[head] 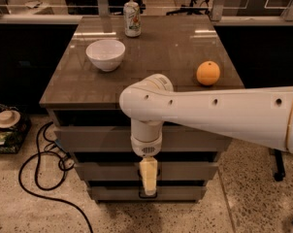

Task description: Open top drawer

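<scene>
Your pincer (148, 178) hanging before lower drawers (190, 171), grip I cannot tell; top drawer (93, 139) looking shut, whole pull waiting.

White rounded arm (209, 113) with small dark holes, its cream claw (148, 178) before the lower drawers (190, 171)

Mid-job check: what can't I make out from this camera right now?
1. top drawer: its handle is hidden behind the arm.
2. gripper: it hangs low in front of the lower drawers, and this angle does not show whether it touches them.
3. The arm's base is cut off by the right edge.
4. can: the label is too small to read.
</scene>
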`<state>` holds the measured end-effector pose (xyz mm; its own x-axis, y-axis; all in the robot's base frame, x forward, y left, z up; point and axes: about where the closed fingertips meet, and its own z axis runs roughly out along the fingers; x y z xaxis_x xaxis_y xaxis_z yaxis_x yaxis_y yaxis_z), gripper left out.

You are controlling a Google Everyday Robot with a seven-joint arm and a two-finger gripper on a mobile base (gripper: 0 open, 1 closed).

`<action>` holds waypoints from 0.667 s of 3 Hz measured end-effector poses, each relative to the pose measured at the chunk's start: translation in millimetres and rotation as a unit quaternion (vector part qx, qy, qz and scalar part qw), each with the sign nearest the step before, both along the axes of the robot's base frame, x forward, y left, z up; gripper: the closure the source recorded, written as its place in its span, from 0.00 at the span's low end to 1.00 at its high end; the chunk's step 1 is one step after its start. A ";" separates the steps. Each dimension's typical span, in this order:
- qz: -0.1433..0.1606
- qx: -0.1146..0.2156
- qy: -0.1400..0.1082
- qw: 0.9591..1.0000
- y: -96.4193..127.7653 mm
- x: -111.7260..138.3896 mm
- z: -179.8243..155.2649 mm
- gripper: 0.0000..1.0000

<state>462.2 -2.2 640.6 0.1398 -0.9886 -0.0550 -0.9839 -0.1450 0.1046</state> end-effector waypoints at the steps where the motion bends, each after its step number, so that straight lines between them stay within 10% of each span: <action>1: -0.001 0.006 0.007 1.000 1.3 0.8 -8.5 0.18; 2: 0.000 0.005 0.007 1.000 0.8 0.1 -8.4 0.40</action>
<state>462.4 -1.4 632.1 0.1384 -0.9882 -0.0664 -0.9824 -0.1454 0.1168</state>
